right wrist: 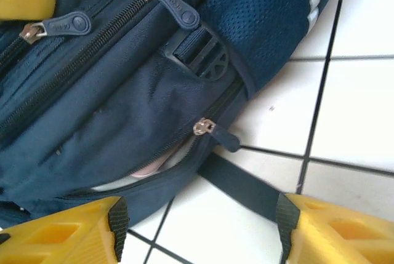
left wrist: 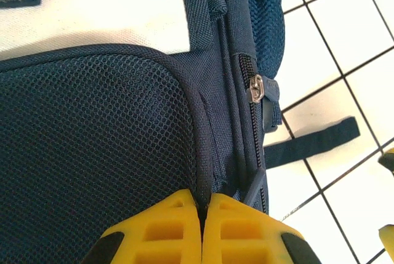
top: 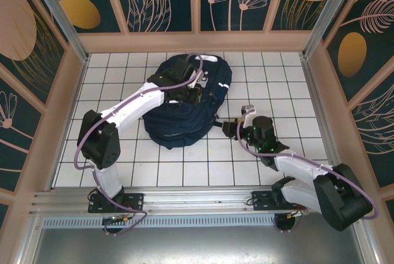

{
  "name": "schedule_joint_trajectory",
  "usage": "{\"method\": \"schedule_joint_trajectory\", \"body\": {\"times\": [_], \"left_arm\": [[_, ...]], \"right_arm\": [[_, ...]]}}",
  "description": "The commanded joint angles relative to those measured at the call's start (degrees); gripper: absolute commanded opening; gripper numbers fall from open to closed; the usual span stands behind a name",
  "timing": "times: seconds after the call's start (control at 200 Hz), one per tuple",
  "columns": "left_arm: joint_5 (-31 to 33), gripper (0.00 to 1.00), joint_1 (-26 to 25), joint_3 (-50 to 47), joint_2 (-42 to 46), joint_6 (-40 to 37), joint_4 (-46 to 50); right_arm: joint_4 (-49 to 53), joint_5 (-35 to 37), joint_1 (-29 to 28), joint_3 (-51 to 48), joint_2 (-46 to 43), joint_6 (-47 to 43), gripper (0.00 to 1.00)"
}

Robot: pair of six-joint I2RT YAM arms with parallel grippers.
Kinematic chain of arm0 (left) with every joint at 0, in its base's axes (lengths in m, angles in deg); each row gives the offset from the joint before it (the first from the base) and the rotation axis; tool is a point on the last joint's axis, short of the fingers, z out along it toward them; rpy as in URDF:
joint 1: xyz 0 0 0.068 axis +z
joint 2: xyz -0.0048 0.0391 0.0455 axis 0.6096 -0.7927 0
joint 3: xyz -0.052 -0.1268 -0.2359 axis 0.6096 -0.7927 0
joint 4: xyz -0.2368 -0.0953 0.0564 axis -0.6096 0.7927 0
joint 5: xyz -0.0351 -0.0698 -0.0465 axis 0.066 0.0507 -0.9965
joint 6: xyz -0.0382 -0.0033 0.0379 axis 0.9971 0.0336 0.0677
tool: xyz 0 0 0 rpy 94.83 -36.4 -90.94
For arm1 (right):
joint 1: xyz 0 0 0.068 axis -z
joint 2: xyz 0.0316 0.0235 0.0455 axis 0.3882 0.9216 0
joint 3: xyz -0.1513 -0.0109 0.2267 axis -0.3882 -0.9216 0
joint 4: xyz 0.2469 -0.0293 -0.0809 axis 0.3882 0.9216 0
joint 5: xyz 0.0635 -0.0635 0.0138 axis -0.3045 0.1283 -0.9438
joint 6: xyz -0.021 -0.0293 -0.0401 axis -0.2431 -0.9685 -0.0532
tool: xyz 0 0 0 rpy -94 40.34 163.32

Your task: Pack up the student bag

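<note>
Navy bag (top: pixel 188 107) laid flat mid-table. Left gripper (left wrist: pixel 202 205) clamped shut on piped seam (left wrist: pixel 200 141), apparently to pin fabric; right gripper (right wrist: pixel 198 215) held open astride loose strap (right wrist: pixel 240 184), beside part-open lower zip (right wrist: pixel 202 127), likely readied for pull.

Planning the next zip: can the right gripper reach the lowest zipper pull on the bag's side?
Probably yes: the right gripper is open facing the student bag, and the zipper pull lies uncovered just ahead.
</note>
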Motion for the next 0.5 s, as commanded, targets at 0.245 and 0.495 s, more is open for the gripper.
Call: {"method": "schedule_joint_trajectory", "body": {"times": [0.245,0.495], "left_arm": [[-2.88,0.0,3.04,-5.29,10.83,1.41,-7.17],[-8.93,0.0,3.08,-11.91,16.06,4.46,-11.28]], "right_arm": [[-7.26,-0.52,-5.79,-0.39,3.39,-15.9,0.52],[-11.06,8.61,-16.23,1.84,15.8,-21.78,0.53]]}}
